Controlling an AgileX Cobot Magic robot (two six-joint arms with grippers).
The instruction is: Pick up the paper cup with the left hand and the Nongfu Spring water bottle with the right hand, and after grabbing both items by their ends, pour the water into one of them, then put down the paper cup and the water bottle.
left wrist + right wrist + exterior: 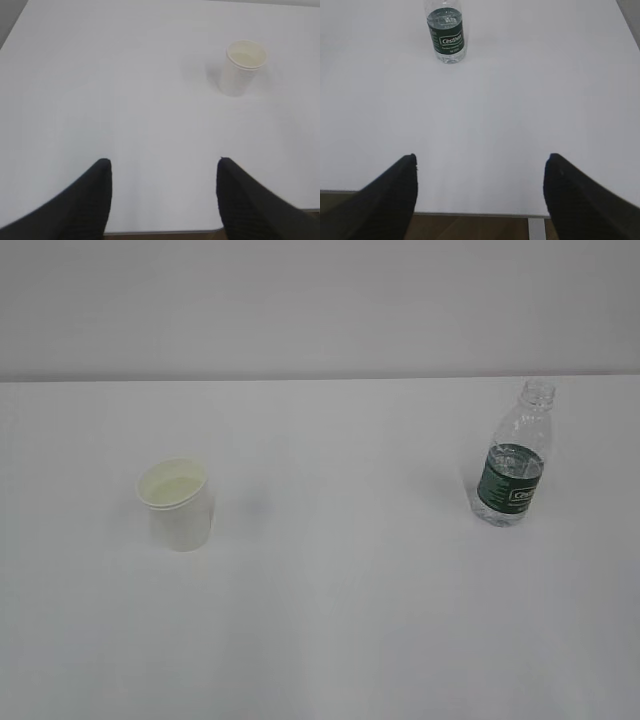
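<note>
The left hand (162,200), seen only in its own wrist view, shows two dark fingers standing well apart with nothing between them, hanging over the near edge of the white table (330,640); the right hand (480,197) is likewise spread wide and empty at the near table edge in its wrist view. Neither arm appears in the exterior view. The paper cup (177,504) stands upright on the left part of the table, mouth up, its cream interior showing what may be a shallow layer of liquid, though this cannot be told with certainty. The Cestbon water bottle (514,462) stands upright on the right part, well apart from the cup, uncapped, with the water (518,462) level lying about at the top of the green label. Both objects lie well ahead of their respective grippers, so the task appears to be at its start, with neither pickup yet made. As a judgement, the cup is light and thin-walled and would crumple under a hard squeeze; a gentle hold on the lower wall, where the base stiffens it, seems safest. The bottle is heavier with its contents, smooth and somewhat springy; a firmer hold low on the labelled or ribbed body, clear of the open neck, should resist slipping and spilling while it is tilted.
</note>
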